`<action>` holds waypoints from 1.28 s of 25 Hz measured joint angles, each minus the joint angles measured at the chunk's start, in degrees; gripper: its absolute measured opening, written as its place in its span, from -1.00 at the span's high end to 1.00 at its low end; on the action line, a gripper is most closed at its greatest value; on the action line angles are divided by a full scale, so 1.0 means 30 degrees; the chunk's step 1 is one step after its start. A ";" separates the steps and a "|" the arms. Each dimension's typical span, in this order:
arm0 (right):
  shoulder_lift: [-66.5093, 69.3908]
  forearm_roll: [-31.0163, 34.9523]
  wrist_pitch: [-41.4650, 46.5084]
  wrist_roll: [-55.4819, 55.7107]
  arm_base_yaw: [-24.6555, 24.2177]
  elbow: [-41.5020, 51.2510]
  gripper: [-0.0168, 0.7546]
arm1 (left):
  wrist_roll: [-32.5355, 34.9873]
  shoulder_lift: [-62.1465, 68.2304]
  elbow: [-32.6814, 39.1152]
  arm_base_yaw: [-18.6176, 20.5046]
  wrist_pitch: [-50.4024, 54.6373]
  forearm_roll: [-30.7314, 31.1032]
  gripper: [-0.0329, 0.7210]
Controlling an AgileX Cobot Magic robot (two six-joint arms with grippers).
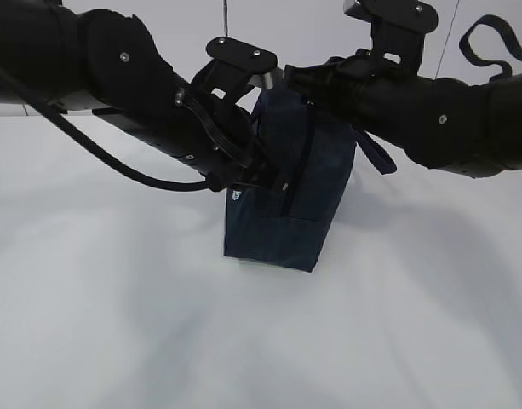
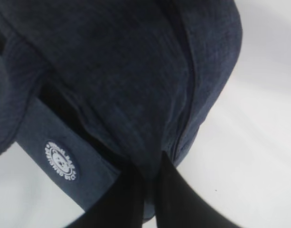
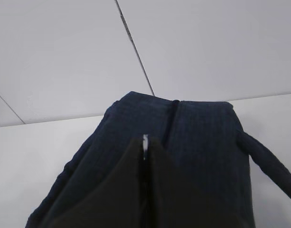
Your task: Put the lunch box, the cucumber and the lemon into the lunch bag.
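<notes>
The dark navy lunch bag [image 1: 286,230] stands tilted in the middle of the white table. My left gripper [image 1: 273,183] is at its left side, shut on a fold of the bag's fabric [image 2: 126,71], which sits between the black fingers [image 2: 183,199]. My right gripper [image 1: 299,85] is at the bag's top far end, shut on a thin silver zipper pull [image 3: 145,140] that shows between its fingertips over the bag [image 3: 197,133]. The lunch box, the cucumber and the lemon are out of view.
A loop handle [image 1: 375,153] hangs off the bag's right side, and also shows in the right wrist view [image 3: 268,161]. A round white logo [image 2: 61,160] sits on the bag's body. The white table [image 1: 116,324] spreads all around, with a wall behind.
</notes>
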 joint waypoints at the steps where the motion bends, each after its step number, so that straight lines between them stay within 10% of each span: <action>1: 0.0212 0.0000 0.0000 0.0000 -0.0009 -0.0214 0.96 | 0.0000 0.0000 0.0000 -0.0027 0.0000 0.0000 0.92; 16: 0.2874 0.0038 0.1729 -0.1199 -0.0937 -0.4959 0.96 | 0.0000 0.0000 0.0000 -0.0266 0.0623 0.0000 0.92; 32: 0.5661 -0.0036 1.0196 -0.2471 -0.3049 -1.1242 0.96 | 0.0000 -0.0105 0.0000 -0.0351 0.2314 0.0156 0.93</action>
